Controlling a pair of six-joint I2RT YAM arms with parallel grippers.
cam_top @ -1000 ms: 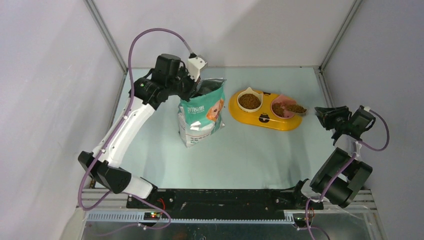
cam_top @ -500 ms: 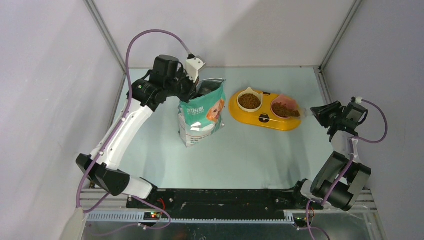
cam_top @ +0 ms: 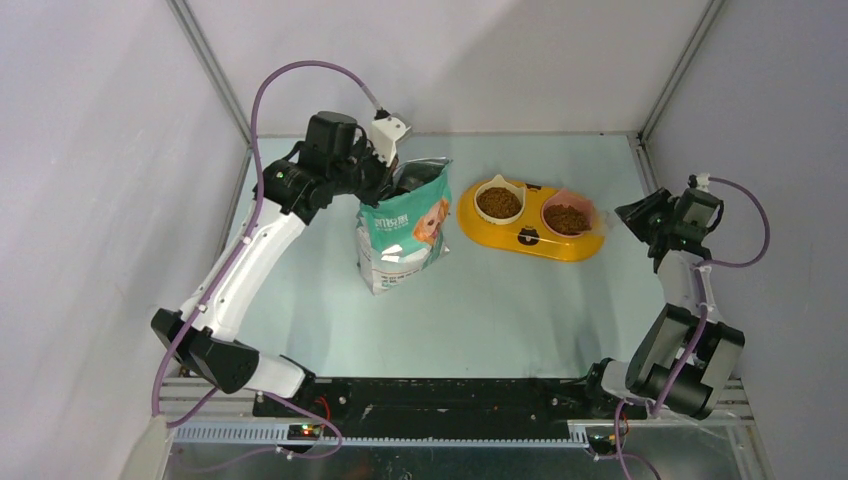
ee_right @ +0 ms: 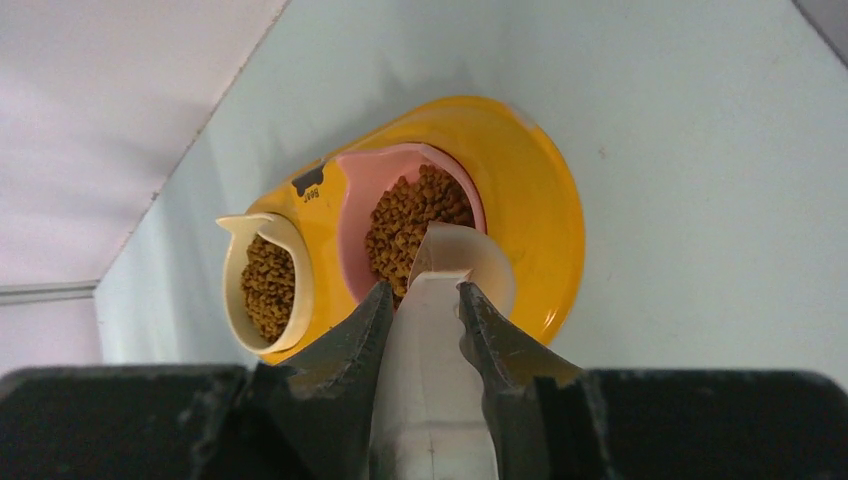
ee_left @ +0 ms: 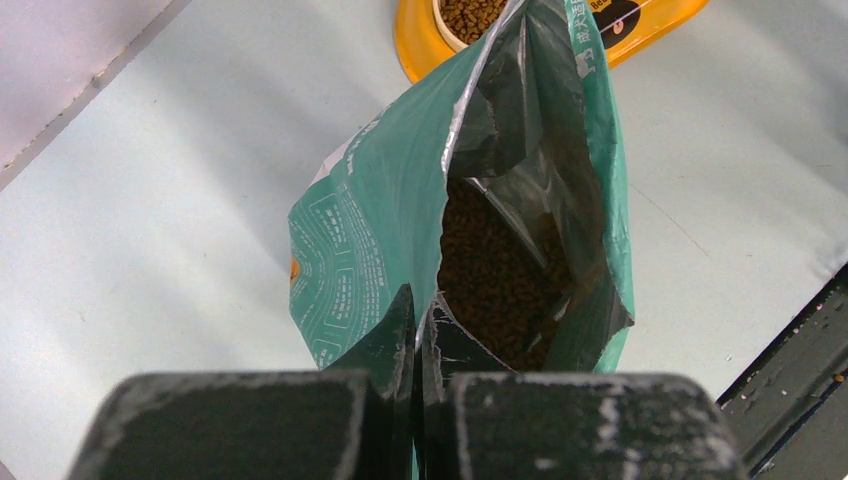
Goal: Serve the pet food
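Note:
Brown pet food fills the open teal-and-white bag standing at the table's middle left. My left gripper is shut on the bag's torn top rim, holding the mouth open; in the top view it sits at the bag's back edge. More pet food lies in the yellow feeder's cream bowl and pink bowl. My right gripper grips the handle of a clear scoop, which looks empty and hangs just short of the pink bowl's near rim. The right gripper is right of the feeder.
The grey back and side walls enclose the pale table. The right wall stands close behind my right arm. The black base rail runs along the near edge.
My right gripper barely moved, staying just right of the feeder with the scoop. The kibble the scoop carried a second ago now lies in that bowl. The left arm barely moved.

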